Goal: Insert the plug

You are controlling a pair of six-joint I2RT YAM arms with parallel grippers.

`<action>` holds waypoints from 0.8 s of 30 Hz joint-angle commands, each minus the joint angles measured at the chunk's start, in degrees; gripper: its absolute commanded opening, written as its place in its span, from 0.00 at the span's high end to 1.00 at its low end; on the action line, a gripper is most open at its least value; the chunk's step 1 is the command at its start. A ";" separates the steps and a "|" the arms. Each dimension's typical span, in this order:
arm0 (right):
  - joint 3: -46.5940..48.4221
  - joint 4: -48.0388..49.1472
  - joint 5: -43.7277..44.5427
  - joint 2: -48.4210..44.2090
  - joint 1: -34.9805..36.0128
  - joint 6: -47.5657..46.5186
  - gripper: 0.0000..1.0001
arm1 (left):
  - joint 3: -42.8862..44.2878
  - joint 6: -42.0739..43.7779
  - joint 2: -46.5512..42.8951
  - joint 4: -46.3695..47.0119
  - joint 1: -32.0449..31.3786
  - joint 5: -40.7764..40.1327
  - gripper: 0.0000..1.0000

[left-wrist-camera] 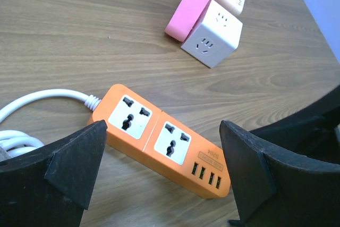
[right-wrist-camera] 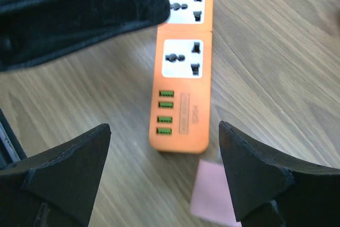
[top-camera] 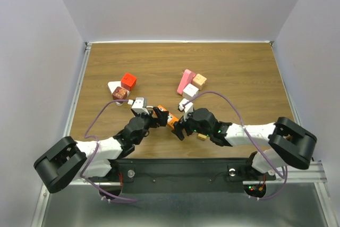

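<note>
Two grippers flank the orange strip [top-camera: 171, 120] on the desk [top-camera: 239, 78]: at its 9 o'clock the left gripper [top-camera: 159, 115], spread and empty, by the white cord [left-wrist-camera: 42, 97]; at 3 o'clock the right gripper [top-camera: 180, 127], spread, empty.

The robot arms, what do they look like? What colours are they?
Both the left arm and the right arm have white middle parts with chunky black joints. A thin purple cable loops along each. Tiny green lights glow on the right one. The fingers are black wedges.
</note>
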 commanded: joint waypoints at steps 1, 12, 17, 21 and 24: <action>-2.81 2.32 3.20 -6.23 0.57 -0.71 0.12 | 0.47 2.31 -1.60 -0.13 0.06 0.23 0.01; -7.39 -3.21 20.44 -8.02 0.66 3.69 0.11 | 2.76 5.83 1.65 1.54 0.07 5.77 0.01; -5.72 -2.69 21.86 -4.50 0.57 3.78 0.10 | 3.55 6.62 3.23 1.98 -0.02 7.79 0.01; -5.01 -3.04 21.16 -1.95 0.66 4.04 0.11 | 3.90 6.97 3.59 2.07 -0.02 9.28 0.01; -5.62 -3.22 19.93 -1.60 0.66 4.74 0.13 | 3.81 7.06 3.32 1.98 0.07 10.43 0.01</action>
